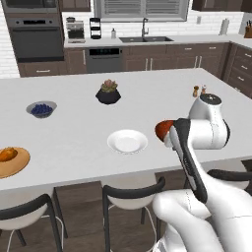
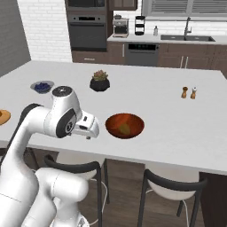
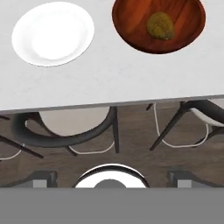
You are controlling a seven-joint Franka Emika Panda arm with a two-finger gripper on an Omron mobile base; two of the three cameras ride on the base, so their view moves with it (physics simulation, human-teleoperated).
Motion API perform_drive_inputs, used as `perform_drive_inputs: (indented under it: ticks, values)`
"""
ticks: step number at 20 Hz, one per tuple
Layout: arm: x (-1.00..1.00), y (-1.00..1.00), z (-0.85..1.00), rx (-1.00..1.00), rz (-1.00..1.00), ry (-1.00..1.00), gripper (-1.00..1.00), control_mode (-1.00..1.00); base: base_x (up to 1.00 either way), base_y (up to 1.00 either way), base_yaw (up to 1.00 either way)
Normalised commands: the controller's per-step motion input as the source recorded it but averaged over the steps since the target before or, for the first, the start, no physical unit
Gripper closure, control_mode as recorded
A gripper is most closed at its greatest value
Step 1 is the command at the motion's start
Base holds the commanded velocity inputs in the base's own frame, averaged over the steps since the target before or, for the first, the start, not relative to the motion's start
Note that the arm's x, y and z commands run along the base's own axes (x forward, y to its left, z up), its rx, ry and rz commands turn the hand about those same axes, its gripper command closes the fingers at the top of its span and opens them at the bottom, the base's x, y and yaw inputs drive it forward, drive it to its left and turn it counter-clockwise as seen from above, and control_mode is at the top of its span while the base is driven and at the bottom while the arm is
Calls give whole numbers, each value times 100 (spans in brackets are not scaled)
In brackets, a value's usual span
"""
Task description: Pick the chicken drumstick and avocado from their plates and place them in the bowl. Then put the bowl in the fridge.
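The glossy reddish-brown bowl [image 2: 116,120] stands near the island's front edge with the olive avocado [image 2: 126,128] lying inside it. In the hand view the avocado [image 3: 159,25] rests in the bowl [image 3: 127,19], to the right of the white plate [image 3: 52,33], which is bare. The orange-brown chicken drumstick [image 1: 7,154] lies on the tan plate [image 1: 15,167] at the far left. My gripper [image 2: 90,133] hangs over the counter's front edge, left of the bowl, pointing down. Its fingertips [image 3: 43,178] stand wide apart and open, holding nothing. The fridge is out of view.
A grey bowl of blue berries [image 1: 41,109], a black succulent pot [image 1: 108,93] and salt and pepper shakers [image 1: 199,90] stand further back on the island. Dark-backed stools [image 1: 133,194] line the island's front edge, under the hand.
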Motion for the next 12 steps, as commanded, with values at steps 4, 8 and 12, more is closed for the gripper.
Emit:
perform_drive_inputs:
  ticks: [4,8,12]
  values:
    - [-58,37,27,0,0,-5,-100,100,-21,13,0]
    - [0,0,0,0,0,0,-100,100,-49,89,1]
    - [0,0,0,0,0,0,-100,100,-22,100,0]
